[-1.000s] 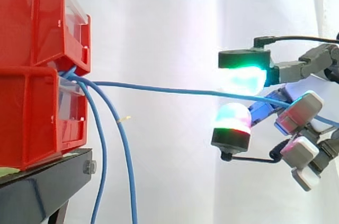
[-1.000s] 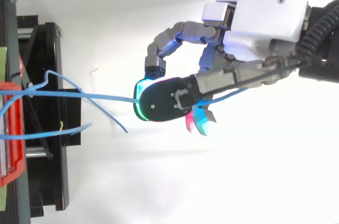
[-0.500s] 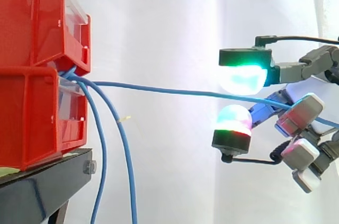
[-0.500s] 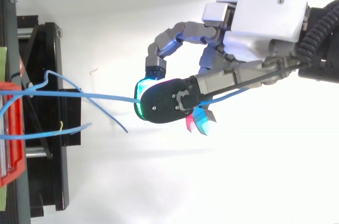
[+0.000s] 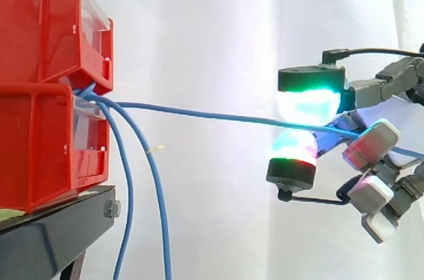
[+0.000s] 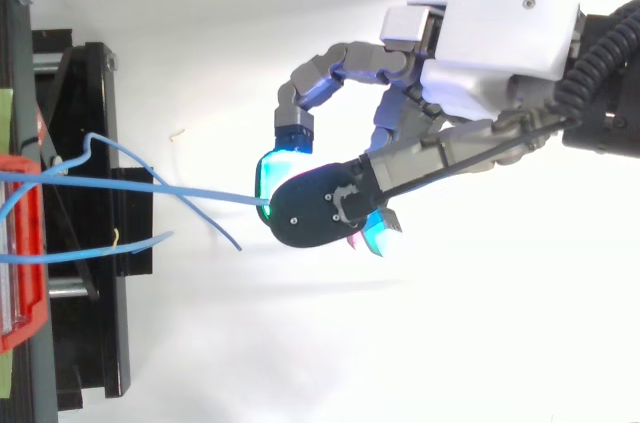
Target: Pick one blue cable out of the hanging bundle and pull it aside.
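One blue cable [image 5: 199,113] runs taut and almost level from the gap between the red bins [image 5: 46,88] across to my hand [image 5: 372,144] at the right. Two glowing pads, green above [image 5: 308,102] and red-white below [image 5: 293,147], pinch it from both sides. The other fingers curl behind. Two more blue cables [image 5: 156,187] hang down from the same gap beside the bins. From above, the pulled cable [image 6: 200,190] reaches the hand [image 6: 500,43] from the left, and its loose end comes out past the fingers.
The red bins are stacked on a black stand [image 5: 53,233] at the left, which also appears from above [image 6: 85,273]. A white curtain hangs behind. Open space lies between the bins and the hand.
The green pad has come down and the red-white pad up, closing the gap on the cable. The cable dips slightly at the hand. The hanging cables have not moved.
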Controlling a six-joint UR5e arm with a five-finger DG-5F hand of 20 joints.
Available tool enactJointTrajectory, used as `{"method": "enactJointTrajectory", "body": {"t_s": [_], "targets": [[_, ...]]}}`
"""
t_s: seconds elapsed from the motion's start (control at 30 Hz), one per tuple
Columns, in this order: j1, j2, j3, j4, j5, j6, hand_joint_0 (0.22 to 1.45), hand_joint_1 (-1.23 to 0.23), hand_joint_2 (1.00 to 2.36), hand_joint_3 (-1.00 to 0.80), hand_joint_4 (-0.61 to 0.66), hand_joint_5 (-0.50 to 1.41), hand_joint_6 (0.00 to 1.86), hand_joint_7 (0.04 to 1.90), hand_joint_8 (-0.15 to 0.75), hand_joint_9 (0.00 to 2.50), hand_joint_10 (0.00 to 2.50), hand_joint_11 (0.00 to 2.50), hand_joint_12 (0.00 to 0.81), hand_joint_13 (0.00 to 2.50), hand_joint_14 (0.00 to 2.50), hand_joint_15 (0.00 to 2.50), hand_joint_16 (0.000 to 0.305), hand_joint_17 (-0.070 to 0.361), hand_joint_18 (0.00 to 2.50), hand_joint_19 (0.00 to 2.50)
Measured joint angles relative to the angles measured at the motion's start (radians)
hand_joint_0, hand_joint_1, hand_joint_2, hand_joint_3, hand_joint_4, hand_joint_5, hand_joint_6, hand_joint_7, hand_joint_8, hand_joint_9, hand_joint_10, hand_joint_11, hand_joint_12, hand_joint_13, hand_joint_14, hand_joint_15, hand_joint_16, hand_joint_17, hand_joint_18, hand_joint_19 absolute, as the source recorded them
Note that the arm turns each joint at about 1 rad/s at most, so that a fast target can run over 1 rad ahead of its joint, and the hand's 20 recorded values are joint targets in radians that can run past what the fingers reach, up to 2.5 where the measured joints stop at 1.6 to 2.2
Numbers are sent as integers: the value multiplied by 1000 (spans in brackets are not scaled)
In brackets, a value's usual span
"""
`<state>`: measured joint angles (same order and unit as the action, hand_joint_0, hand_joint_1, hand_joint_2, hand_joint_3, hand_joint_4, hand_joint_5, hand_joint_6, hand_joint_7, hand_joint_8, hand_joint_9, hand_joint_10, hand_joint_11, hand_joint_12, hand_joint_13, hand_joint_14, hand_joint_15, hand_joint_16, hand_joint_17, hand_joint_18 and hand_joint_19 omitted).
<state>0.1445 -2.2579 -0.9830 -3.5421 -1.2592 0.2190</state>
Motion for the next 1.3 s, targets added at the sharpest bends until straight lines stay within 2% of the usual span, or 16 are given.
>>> {"method": "enactJointTrajectory", "body": {"t_s": [0.07, 0.2, 0.3, 0.5, 0.93, 1.3], "targets": [[0, 0, 1, 0, 0, 0, 567, -780, 1015, -330, -19, -69, 879, 1084, 219, 1418, 31, 846, 277, 1109, 29, 707, 47, 107, 813, 557], [0, 0, 2, -1, 0, 0, 491, -661, 1000, -500, -18, -63, 876, 996, 238, 1450, 29, 822, 299, 1137, 27, 678, 52, 116, 848, 541], [-1, 0, 2, -2, 0, 0, 466, -601, 1000, -500, -10, -59, 867, 982, 252, 1462, 29, 812, 309, 1145, 26, 673, 54, 122, 864, 537], [1, 0, 3, -2, 0, 0, 457, -579, 1000, -500, -15, -56, 857, 981, 251, 1465, 28, 807, 318, 1149, 26, 674, 56, 125, 868, 523], [1, 0, 5, -1, 1, 0, 411, -680, 1000, -500, -6, -51, 848, 997, 258, 1467, 27, 784, 328, 1161, 25, 663, 59, 134, 901, 508], [1, 0, 6, -4, 1, -1, 500, -785, 1000, -500, -17, -53, 858, 1052, 227, 1433, 30, 816, 290, 1114, 26, 692, 51, 114, 825, 537]]}}
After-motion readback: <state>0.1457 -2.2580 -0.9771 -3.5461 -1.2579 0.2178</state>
